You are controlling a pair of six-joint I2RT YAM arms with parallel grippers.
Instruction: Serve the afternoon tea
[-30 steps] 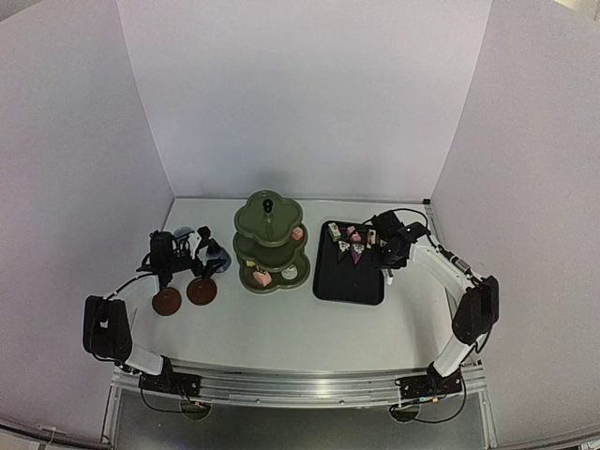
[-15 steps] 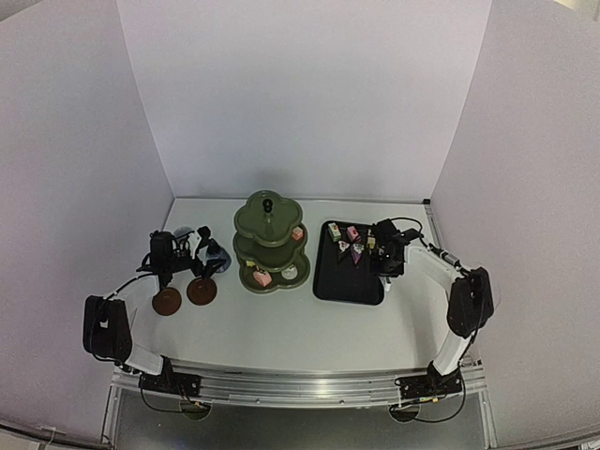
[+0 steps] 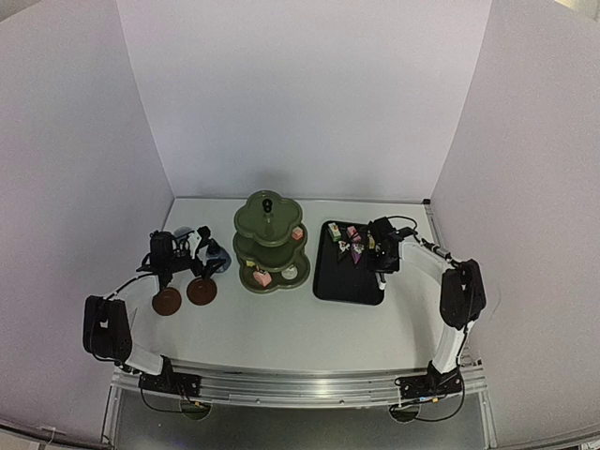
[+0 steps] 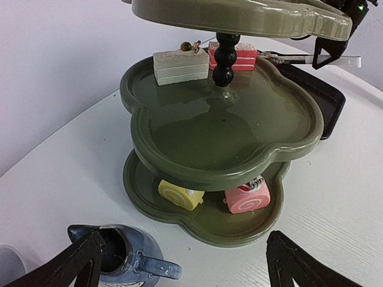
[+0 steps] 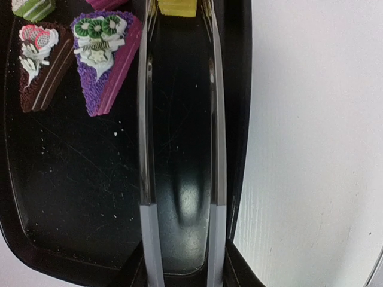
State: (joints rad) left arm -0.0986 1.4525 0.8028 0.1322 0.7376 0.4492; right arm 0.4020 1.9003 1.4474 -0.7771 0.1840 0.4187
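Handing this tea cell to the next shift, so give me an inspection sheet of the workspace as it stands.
Surface: white table; crumbs on black tray.
Job's things: cakes on olive stand's middle and bottom tiers, more on tray; blue jug, cup, two brown coasters at left.
Clutter: nothing seen.
Grippers: left gripper open by jug; right gripper shut on metal tongs, tips straddling yellow cake.
Cables: black cable along right arm.
Surroundings: white panels on three sides.

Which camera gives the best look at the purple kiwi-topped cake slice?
Right wrist: the purple slice sits large at upper left, topping and side clear. Top external shows only a tiny purple speck on the black tray. Left wrist does not show it.
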